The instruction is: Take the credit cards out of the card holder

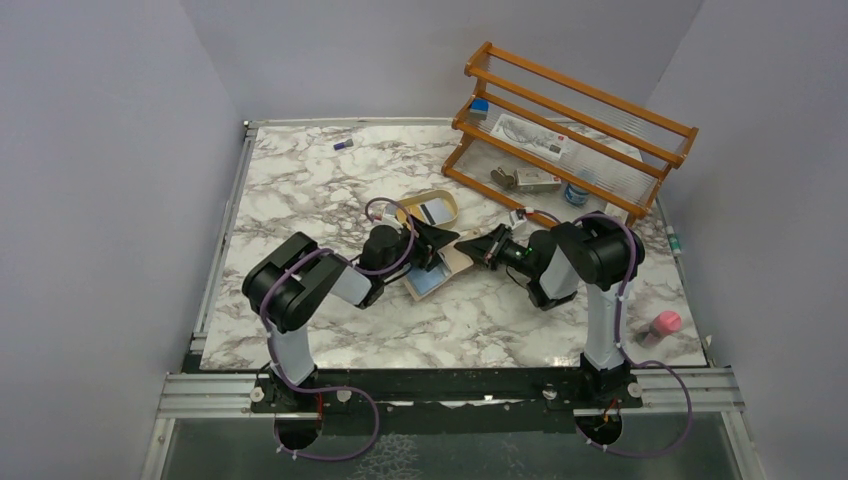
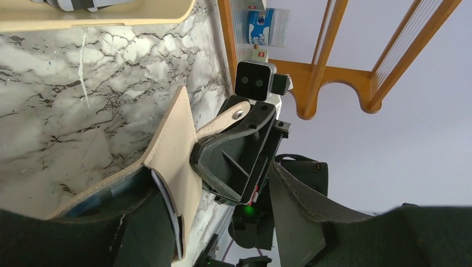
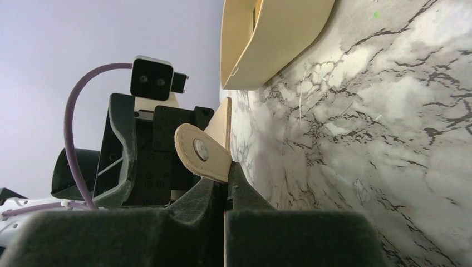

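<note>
The beige card holder (image 1: 452, 262) lies open at the table's middle, one half flat and the other raised upright. A pale blue card (image 1: 428, 282) shows on the flat half. My right gripper (image 1: 468, 246) is shut on the raised half's edge beside the snap tab (image 3: 203, 153), as the right wrist view (image 3: 227, 183) shows. My left gripper (image 1: 430, 246) is open, its fingers (image 2: 139, 228) straddling the raised flap (image 2: 172, 150), one finger between the two halves. A thin card edge (image 2: 167, 200) shows in the flap's pocket. I see no separate whitish card.
An oval tan tray (image 1: 447, 203) sits just behind the wallet with a flat striped item in it. A wooden rack (image 1: 570, 120) with small items stands at the back right. A pink object (image 1: 663, 324) lies at the right edge, a small purple item (image 1: 343, 145) at the back.
</note>
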### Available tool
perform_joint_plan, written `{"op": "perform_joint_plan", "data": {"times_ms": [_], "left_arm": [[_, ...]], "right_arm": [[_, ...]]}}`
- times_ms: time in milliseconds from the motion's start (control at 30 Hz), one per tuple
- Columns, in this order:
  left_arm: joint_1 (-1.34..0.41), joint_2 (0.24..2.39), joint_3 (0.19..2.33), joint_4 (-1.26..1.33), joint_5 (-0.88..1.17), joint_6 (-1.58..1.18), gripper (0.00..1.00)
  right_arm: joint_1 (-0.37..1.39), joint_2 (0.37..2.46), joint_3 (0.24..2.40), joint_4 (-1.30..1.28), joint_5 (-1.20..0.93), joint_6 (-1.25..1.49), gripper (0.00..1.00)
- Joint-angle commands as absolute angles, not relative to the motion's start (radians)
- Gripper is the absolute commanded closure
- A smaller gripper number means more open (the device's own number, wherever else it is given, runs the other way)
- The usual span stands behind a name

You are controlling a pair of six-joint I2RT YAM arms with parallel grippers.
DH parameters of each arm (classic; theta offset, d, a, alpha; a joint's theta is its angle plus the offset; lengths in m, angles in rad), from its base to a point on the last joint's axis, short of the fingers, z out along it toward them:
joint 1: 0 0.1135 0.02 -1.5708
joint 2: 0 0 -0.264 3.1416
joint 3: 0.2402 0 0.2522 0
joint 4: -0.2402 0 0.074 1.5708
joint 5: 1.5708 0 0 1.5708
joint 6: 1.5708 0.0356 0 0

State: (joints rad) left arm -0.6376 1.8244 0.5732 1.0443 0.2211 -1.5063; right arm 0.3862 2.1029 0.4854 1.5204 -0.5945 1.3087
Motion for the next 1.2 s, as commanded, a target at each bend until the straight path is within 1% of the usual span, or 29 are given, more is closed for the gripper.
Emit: {"op": "perform_joint_plan", "data": {"times_ms": [0, 867, 900, 967, 1167], "left_arm": [[-0.646, 1.734, 0.581, 1.206, 0.311, -1.532, 0.43], [-0.634, 1.679, 0.531, 1.203, 0.329, -1.533, 0.43], [-0.635, 1.68, 0.53, 1.202, 0.33, -1.533, 0.43], [-0.634, 1.686, 0.526, 1.202, 0.329, -1.53, 0.43], [-0.634, 1.739, 0.524, 1.206, 0.315, -1.499, 0.43]], "right_arm": [[0.408, 2.149, 0.467, 1.784, -0.658, 1.269, 0.99], [0.362, 2.152, 0.444, 1.784, -0.658, 1.269, 0.99], [0.361, 2.153, 0.443, 1.784, -0.659, 1.269, 0.98], [0.36, 2.154, 0.446, 1.785, -0.664, 1.268, 0.9], [0.361, 2.161, 0.45, 1.786, -0.67, 1.27, 0.73]]}}
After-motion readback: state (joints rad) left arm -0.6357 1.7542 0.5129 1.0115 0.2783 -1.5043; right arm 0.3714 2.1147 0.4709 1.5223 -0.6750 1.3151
